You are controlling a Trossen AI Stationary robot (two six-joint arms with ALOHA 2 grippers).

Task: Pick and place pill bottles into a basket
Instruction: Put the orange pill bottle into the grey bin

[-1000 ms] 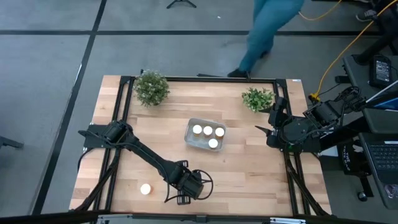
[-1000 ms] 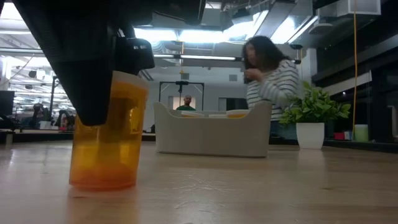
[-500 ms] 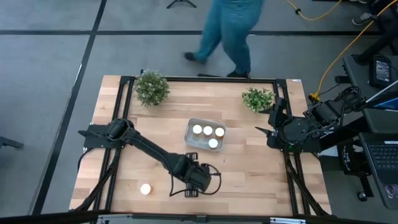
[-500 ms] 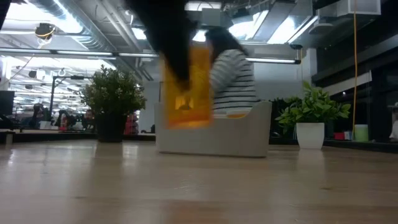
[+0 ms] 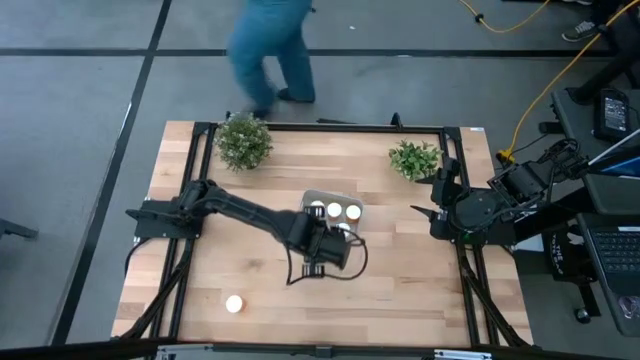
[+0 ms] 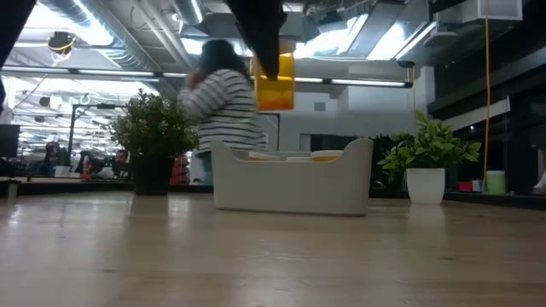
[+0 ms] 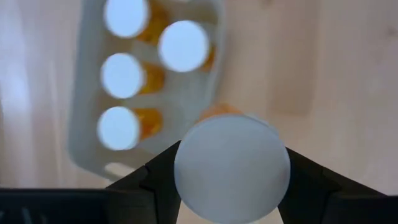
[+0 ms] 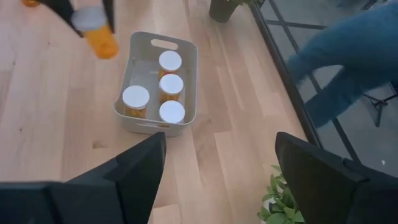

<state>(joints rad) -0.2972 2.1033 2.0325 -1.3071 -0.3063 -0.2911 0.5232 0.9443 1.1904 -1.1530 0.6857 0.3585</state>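
pill bottles are the matter here, and one of them (image 6: pixel 275 81) has been lifted off the table (image 5: pixel 400 290) since a second ago, when it stood upright on the wood in the left claw's grip. it is now held high in the left claw (image 5: pixel 322 245), clamped between the dark fingers (image 7: pixel 298 177) with its white cap facing the wrist camera, and it has been carried from the table's 6 o'clock edge to the basket's 6 o'clock rim. the basket (image 5: pixel 306 201), near the table's centre, already holds four bottles (image 8: pixel 161 86), upright with white caps up. one more bottle (image 5: pixel 234 303) is left standing alone toward 7 o'clock on the table. judged from this, the carried bottle is about to be lowered in as the fifth, with one pick remaining after it.

the right claw (image 5: pixel 424 213) waits at the 3 o'clock edge, its fingers (image 8: pixel 134 171) spread wide and empty.

no brand, label or writing can be read on the bottles or the basket. a person in a striped top (image 6: pixel 223 98) has passed behind the table.
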